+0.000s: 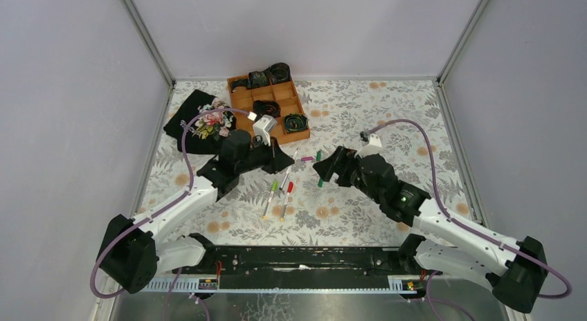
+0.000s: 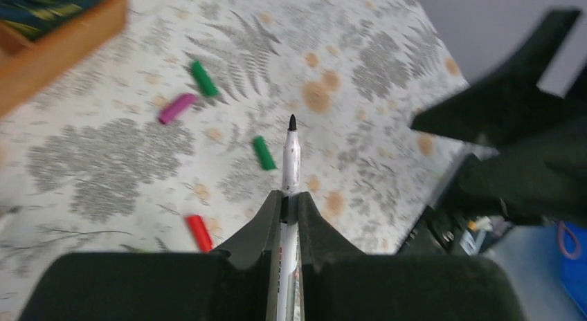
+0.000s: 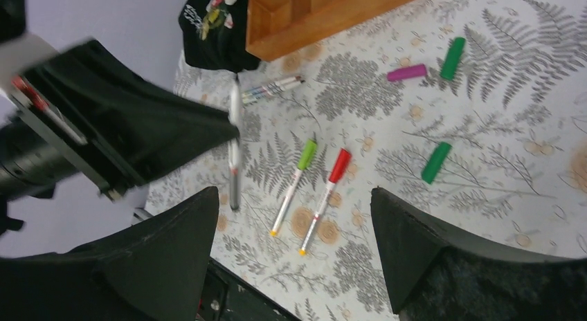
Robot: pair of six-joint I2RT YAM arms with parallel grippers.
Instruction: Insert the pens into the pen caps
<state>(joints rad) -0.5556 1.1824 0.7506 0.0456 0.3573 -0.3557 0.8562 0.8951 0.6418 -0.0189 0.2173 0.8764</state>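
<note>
Left pincer (image 2: pixel 291 205) clenched on a black-tipped pen (image 2: pixel 291 151), right pincer (image 3: pixel 292 196) spread wide, seemingly holding nothing, green cap (image 3: pixel 436 162) near

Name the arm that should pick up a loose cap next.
Right. The right gripper is open and empty, and a green cap lies loose close by it. The left gripper is shut on an uncapped pen, so it probably cannot grasp anything else.

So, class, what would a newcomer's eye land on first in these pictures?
The left gripper, shut on an uncapped black-tipped pen pointing out over the table. Beyond its tip a magenta cap and a dark green cap lie loose, close together; the right gripper hangs open opposite.
</note>
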